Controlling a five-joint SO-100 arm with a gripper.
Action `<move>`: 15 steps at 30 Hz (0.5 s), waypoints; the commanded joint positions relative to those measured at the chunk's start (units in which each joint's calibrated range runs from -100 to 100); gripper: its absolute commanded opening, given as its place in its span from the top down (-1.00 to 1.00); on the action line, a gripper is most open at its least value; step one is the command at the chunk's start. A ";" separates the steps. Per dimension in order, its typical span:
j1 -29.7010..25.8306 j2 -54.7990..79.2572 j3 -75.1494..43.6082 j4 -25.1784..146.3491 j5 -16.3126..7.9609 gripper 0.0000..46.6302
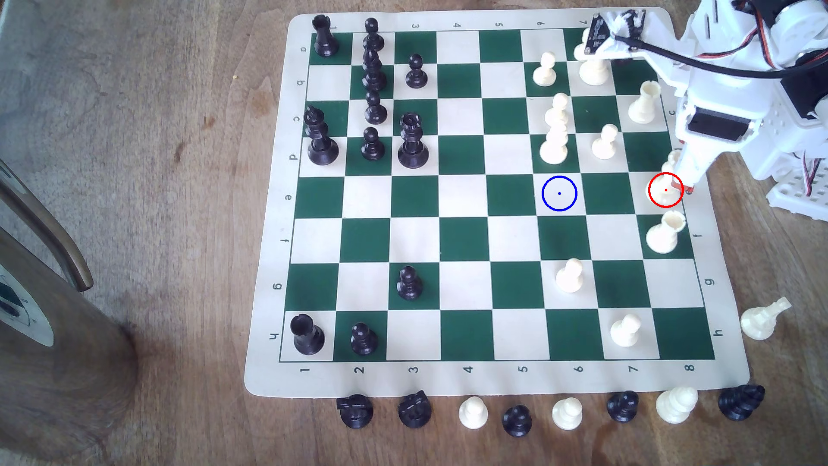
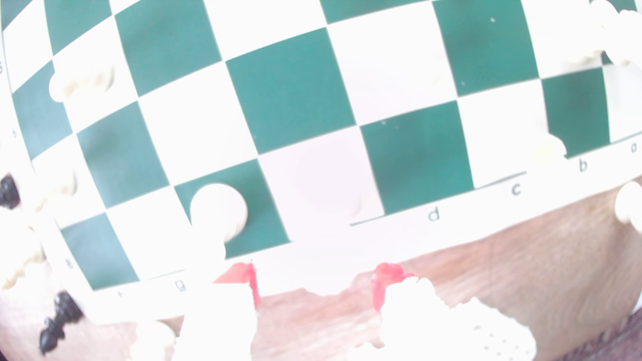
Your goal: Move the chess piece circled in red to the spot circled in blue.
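The chess piece circled in red (image 1: 657, 193) is a cream piece on a cream square at the board's edge on the exterior view's right, largely hidden behind my arm. In the wrist view it is a washed-out pale shape (image 2: 333, 182) on its white square. My gripper (image 1: 686, 186) hangs over the board's border just right of that piece. Its red-tipped fingers (image 2: 250, 283) stand apart, and my gripper (image 2: 318, 282) is open with nothing between them. The spot circled in blue (image 1: 559, 193) is a bare cream square two files left in the same row.
A cream rook (image 1: 665, 233) stands one square nearer than the circled piece, and a cream pawn (image 1: 605, 142) and a tall cream piece (image 1: 554, 144) stand just beyond the blue spot's row. Captured pieces line the mat's front edge (image 1: 515, 419). One cream piece (image 1: 764, 318) lies off the mat.
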State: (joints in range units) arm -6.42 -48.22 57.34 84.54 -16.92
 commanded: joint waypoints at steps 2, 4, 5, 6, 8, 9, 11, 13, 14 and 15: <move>-0.82 1.19 -0.04 -1.58 -0.24 0.25; -0.82 2.46 0.59 -3.71 -0.24 0.24; -0.82 3.14 0.77 -4.12 -0.24 0.24; -0.90 3.40 0.95 -4.53 -0.24 0.24; -0.98 3.82 1.32 -4.93 -0.24 0.26; -1.05 3.99 1.32 -4.93 -0.24 0.27; -1.05 3.48 1.50 -5.02 -0.24 0.29; -1.21 2.72 1.50 -5.02 -0.24 0.32; -1.37 2.72 1.50 -4.93 -0.24 0.33; -1.44 2.80 1.50 -4.93 -0.24 0.34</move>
State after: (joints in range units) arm -7.23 -44.37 59.24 80.00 -16.92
